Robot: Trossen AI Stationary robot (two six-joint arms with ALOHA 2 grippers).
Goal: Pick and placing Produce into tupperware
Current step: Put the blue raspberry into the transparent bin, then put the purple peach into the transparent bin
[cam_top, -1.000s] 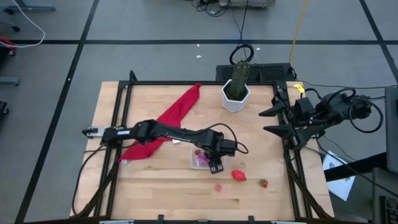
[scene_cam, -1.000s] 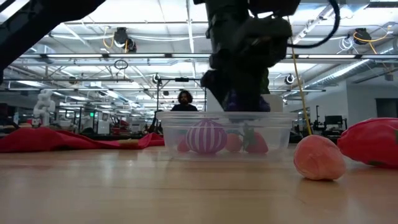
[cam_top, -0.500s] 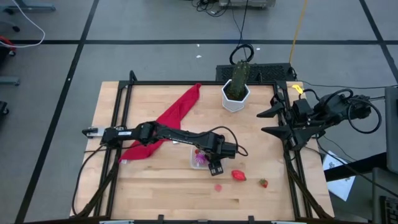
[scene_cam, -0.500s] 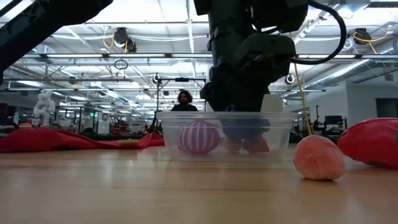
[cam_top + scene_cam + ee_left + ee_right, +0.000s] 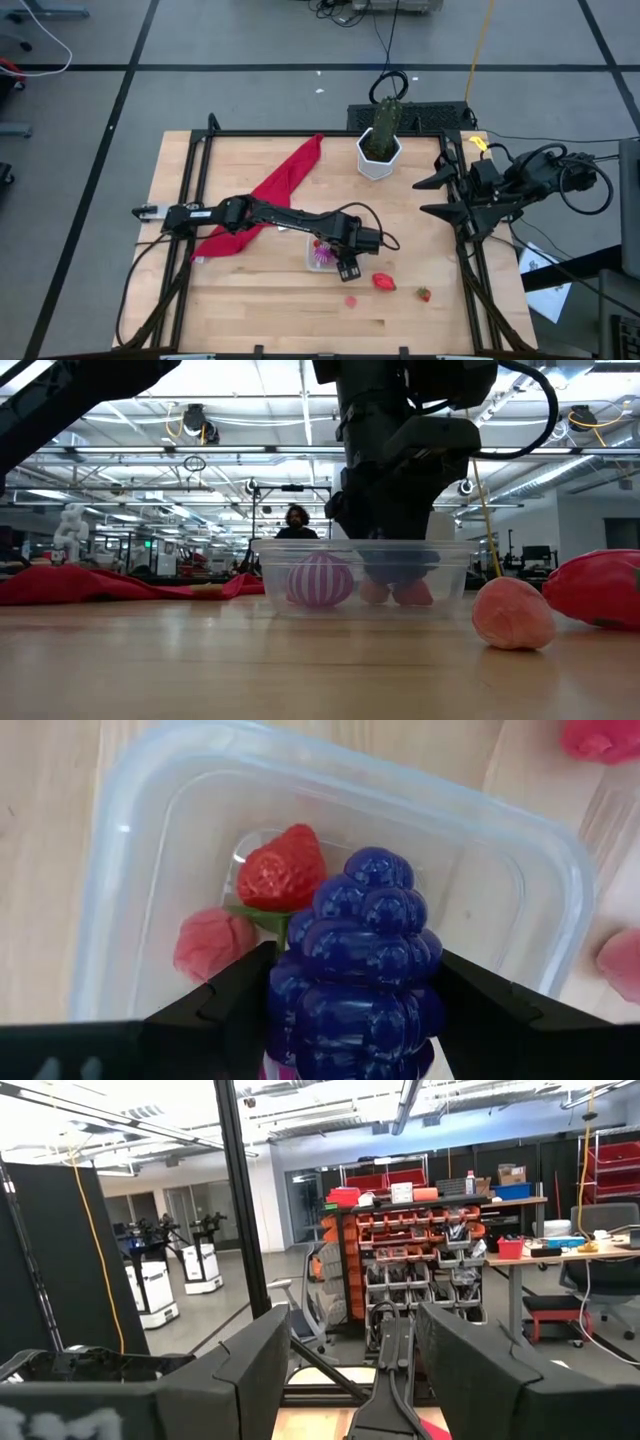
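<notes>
Left gripper: the left gripper (image 5: 345, 262) is lowered into the tupperware (image 5: 322, 252), which sits just below the table's centre, toward 6 o'clock from the cactus pot (image 5: 379, 152).
Left fingers: both dark fingers (image 5: 232, 1003) are closed against the sides of a purple grape bunch (image 5: 355, 960), pinching it between them; the jaws are only as wide as the bunch.
Grape bunch: held over the open container; whether it touches the floor of the container I cannot tell.
Tupperware contents: a red strawberry (image 5: 282, 868) and a pink piece (image 5: 213, 943) lie on the bottom; the low view also shows a pink striped round piece (image 5: 321, 580) inside, at the left of the gripper.
Loose produce: on the table (image 5: 250, 310) lie a red piece (image 5: 384, 282) at about 4 o'clock from the container, a small pink piece (image 5: 351, 300) at about 5 o'clock, and a small red strawberry (image 5: 424, 294) farther out toward the right edge.
Red cloth: the long cloth (image 5: 270, 195) stretches from about 12 o'clock on the table down to 9 o'clock, passing under the left arm.
Right gripper: the right gripper (image 5: 437, 195) waits at the table's 3 o'clock edge, off the work area, its fingers (image 5: 250, 1360) spread wide with nothing between them.
</notes>
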